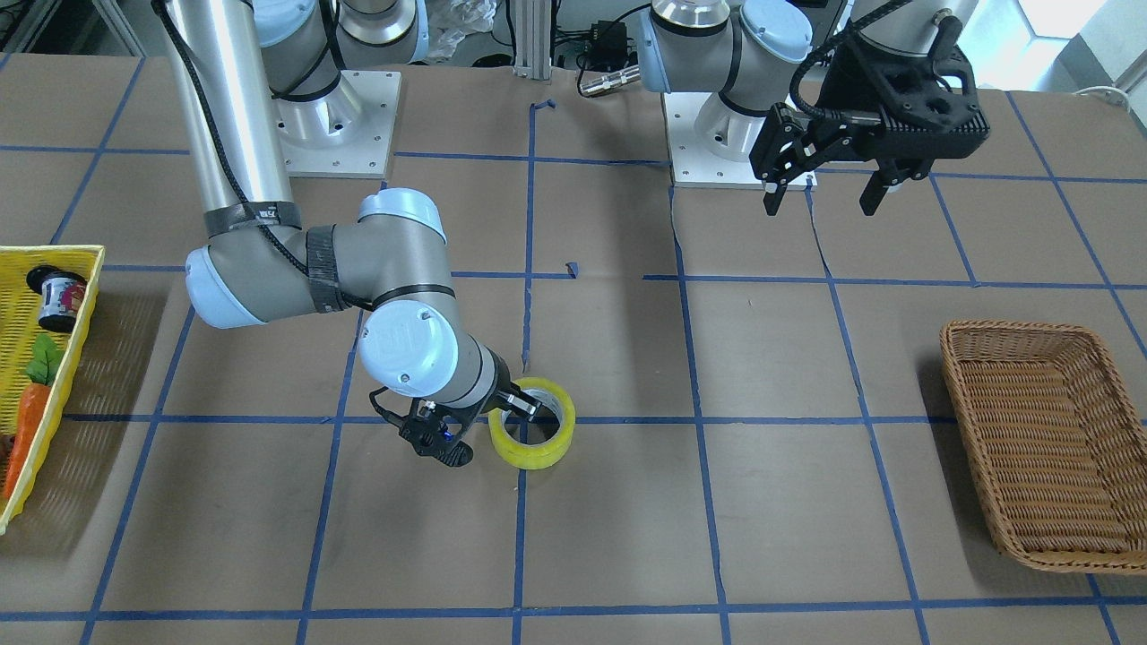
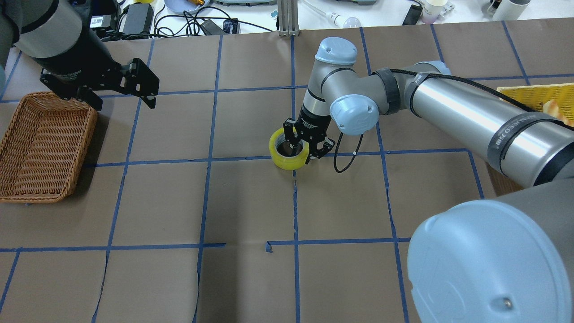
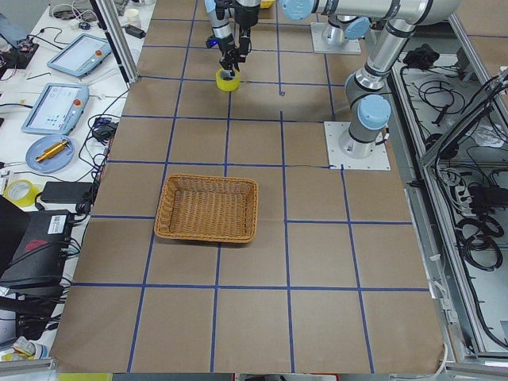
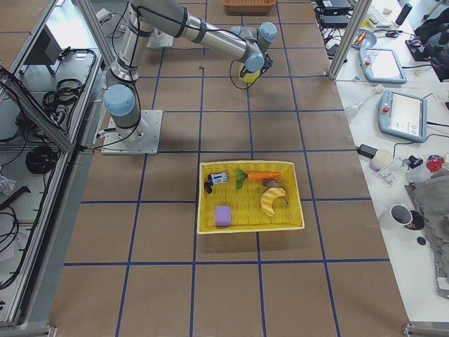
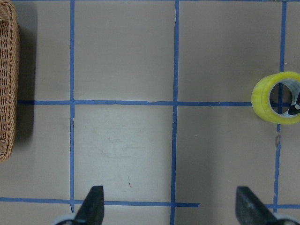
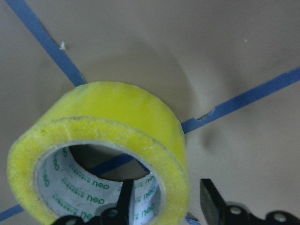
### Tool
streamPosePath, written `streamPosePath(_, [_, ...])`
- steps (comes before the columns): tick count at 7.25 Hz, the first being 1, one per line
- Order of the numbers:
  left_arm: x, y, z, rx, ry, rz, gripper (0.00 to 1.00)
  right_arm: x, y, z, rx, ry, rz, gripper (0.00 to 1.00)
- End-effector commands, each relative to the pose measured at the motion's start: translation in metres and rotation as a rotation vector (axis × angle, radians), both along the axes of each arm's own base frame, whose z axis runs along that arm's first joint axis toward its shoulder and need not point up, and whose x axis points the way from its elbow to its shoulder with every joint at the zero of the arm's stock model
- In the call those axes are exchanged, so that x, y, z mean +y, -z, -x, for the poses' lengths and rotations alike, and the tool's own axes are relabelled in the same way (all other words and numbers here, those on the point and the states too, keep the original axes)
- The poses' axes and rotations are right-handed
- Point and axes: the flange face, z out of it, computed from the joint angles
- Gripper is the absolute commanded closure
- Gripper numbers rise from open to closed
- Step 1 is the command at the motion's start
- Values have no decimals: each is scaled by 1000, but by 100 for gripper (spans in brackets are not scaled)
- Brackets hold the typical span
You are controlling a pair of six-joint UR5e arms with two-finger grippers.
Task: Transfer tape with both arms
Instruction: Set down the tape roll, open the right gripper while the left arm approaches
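In the front-facing view the tape [image 1: 533, 437] lies flat on the table [image 1: 717, 520] near the middle, on a blue line. The right gripper [image 1: 529, 408] reaches down at the roll's 10 o'clock rim. The left gripper [image 1: 820, 193] hangs in the air toward 2 o'clock, fingers spread, with nothing between them. A brown basket [image 1: 1013, 330] stands at 3 o'clock. A yellow basket [image 1: 54, 253] at 9 o'clock holds a carrot [image 1: 27, 421] and a small jar [image 1: 61, 300].

In the overhead view one right finger stands inside the ring and the other outside it.

In the left side view the tape is small, at 12 o'clock under the far arm.

In the right side view a banana [image 4: 272, 199] also lies in the yellow basket.

In the left wrist view the tape is at 3 o'clock and the brown basket at 9 o'clock.

In the right wrist view the roll's wall is between the two fingers [image 6: 211, 201]. A thin strip of table shows beside the outer one, so they no longer pinch it.
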Motion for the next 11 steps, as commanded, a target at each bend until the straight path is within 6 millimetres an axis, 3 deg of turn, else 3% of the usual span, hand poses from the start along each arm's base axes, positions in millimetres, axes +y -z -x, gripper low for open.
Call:
streamPosePath(1, [0, 0, 0, 0, 0, -2, 0, -11, -27, 6, 4, 11, 57, 11])
streamPosePath(2, [0, 1, 1, 0, 2, -3, 0, -19, -72, 23, -7, 6, 133, 10])
streamPosePath(4, [-6, 15, 1, 3, 0, -32, 0, -30, -156, 111, 32, -41, 289, 0])
streamPosePath(5, [-18, 28, 1, 30, -34, -24, 0, -16, -194, 152, 58, -155, 318, 0])
streamPosePath(6, [-43, 66, 5, 39, -76, -38, 0, 13, -227, 190, 190, -330, 289, 0])
streamPosePath(7, [-53, 118, 36, 39, -31, -122, 0, 35, -262, 204, 261, -419, 313, 0])
streamPosePath(8, [-64, 145, 95, 43, -10, -66, 0, 59, -289, 202, 263, -422, 311, 0])
streamPosePath(9, [-72, 181, 137, 53, -70, -55, 0, 76, -298, 202, 255, -428, 266, 0])
streamPosePath(10, [-76, 224, 161, 41, -63, -104, 0, 80, -295, 198, 244, -435, 248, 0])
streamPosePath(11, [-70, 252, 194, 35, -36, -109, 0, 79, -295, 197, 231, -436, 261, 0])
